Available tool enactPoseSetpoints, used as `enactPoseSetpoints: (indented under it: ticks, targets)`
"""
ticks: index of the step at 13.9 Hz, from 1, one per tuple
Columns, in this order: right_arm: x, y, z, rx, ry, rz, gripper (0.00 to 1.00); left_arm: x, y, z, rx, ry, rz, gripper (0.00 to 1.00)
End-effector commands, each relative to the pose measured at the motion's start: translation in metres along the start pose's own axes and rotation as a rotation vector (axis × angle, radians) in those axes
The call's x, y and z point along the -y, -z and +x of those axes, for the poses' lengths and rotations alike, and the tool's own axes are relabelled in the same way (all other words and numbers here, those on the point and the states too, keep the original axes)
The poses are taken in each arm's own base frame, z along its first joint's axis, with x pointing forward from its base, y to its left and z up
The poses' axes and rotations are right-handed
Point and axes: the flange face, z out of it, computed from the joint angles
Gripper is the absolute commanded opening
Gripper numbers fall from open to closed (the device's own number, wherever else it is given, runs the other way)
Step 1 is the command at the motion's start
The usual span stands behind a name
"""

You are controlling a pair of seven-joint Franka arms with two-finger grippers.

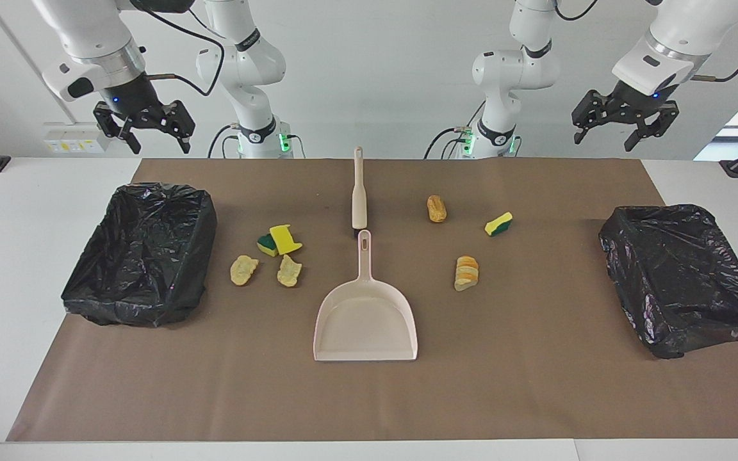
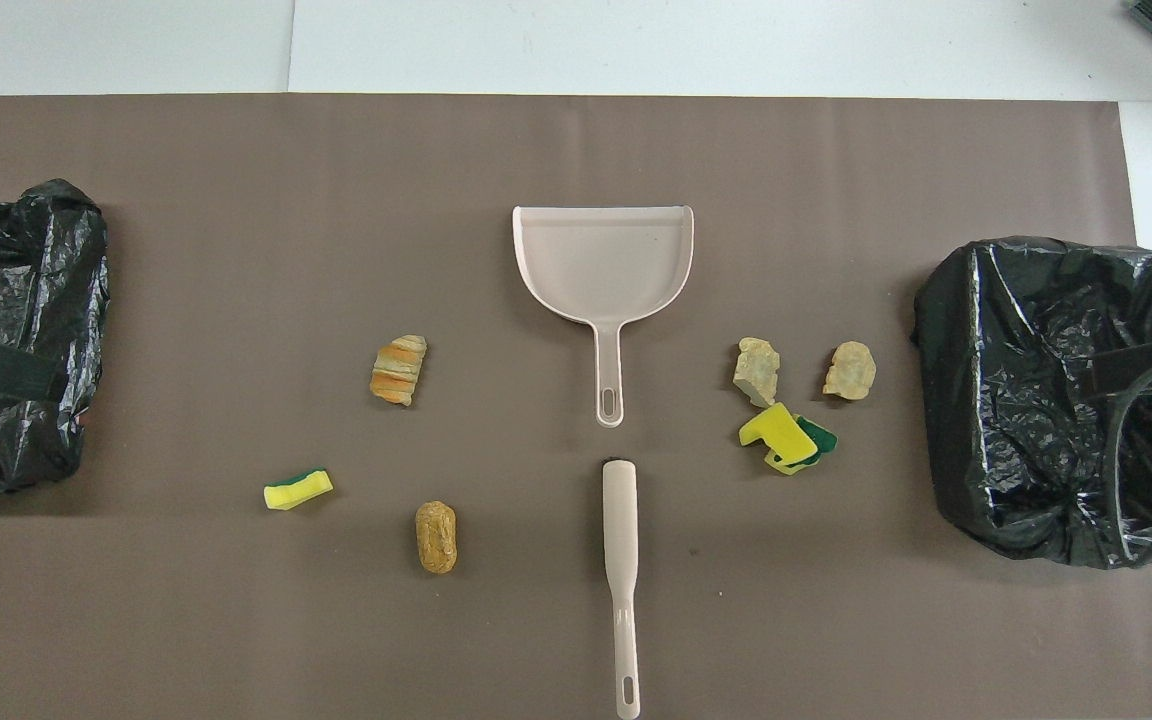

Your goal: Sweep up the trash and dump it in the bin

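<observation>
Nothing of the task is done yet, as far as the scene shows. Going across the facing view, the right end effector (image 1: pixel 148 130) hangs open and empty, raised over the bench edge by the bin (image 1: pixel 141 253) at the right arm's end. That bin, lined with a black bag, seems to hold no trash, though its folds could hide some.

Next come four scraps in a cluster beside that bin: two tan chunks (image 1: pixel 244 269) (image 1: pixel 289 270) and, just nearer the robots, two stacked sponge pieces (image 1: pixel 281 241), the yellow one resting on the green.

At mid-bench the brush (image 1: pixel 359 189) lies flat, handle toward the robots, its head just short of the dustpan (image 1: pixel 365 314) handle. The dustpan lies farther from the robots, its pan empty and its mouth facing away from them. Neither tool is touched.

Toward the left arm's end lie three more scraps, well apart: a brown chunk (image 1: pixel 436 208), a striped bread piece (image 1: pixel 466 273) and a sponge piece (image 1: pixel 499 224).

The second bin (image 1: pixel 686 278) likewise shows no trash. Over the bench edge near it the left end effector (image 1: pixel 625 130) waits, also open and empty.

Everything remains: taking up brush and dustpan, sweeping all seven scraps in, and tipping them into a bin.
</observation>
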Motion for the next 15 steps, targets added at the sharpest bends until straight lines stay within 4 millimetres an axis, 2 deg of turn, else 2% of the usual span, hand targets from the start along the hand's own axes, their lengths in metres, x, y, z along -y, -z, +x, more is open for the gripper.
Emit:
enactPoseSetpoints:
  ticks: [1, 11, 15]
  targets:
    - [-0.0042, 0.0003, -0.0013, 0.005, 0.017, -0.002, 1.0, 0.0018, 0.002, -0.0064, 0.006, -0.013, 0.016, 1.0]
    - [-0.0018, -0.0004, -0.0012, 0.007, 0.017, -0.002, 1.0, 0.0004, 0.0023, -0.0052, 0.002, -0.007, 0.017, 1.0]
    - [-0.0073, -0.003, -0.0071, 0.022, 0.008, 0.0, 1.0, 0.0003, 0.0024, -0.0057, 0.002, -0.004, 0.017, 1.0]
